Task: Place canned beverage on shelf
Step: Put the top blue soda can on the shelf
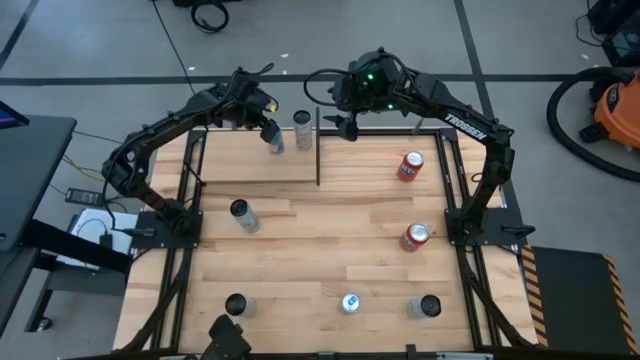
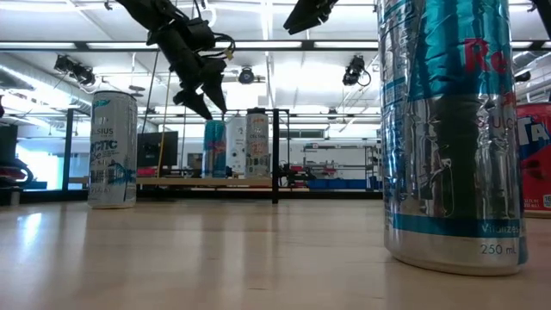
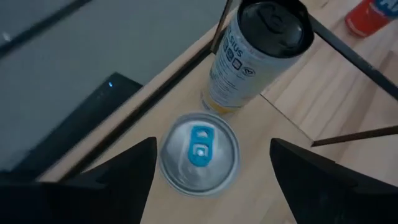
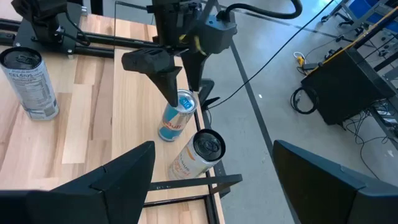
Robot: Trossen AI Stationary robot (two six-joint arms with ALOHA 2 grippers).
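Blue can [image 1: 276, 142] stands upright on the shelf [image 1: 230, 165] at the far left of the counter [image 1: 330, 250], just beside a white can [image 1: 303, 130] with a dark top. Left gripper [image 1: 272, 128] hangs directly above the blue can, fingers [image 3: 112, 180] spread to either side of its lid, released and not touching. Right gripper [image 1: 350, 127] waits near the far edge, fingers apart, grasping nothing.

A robotics lab or workshop: a wooden table [image 1: 320, 250] stands on a grey concrete floor [image 1: 500, 40] with loose cables [image 1: 210, 15], a shop vacuum [image 1: 605, 105] at right, and ceiling lights [image 2: 247, 76] beyond.
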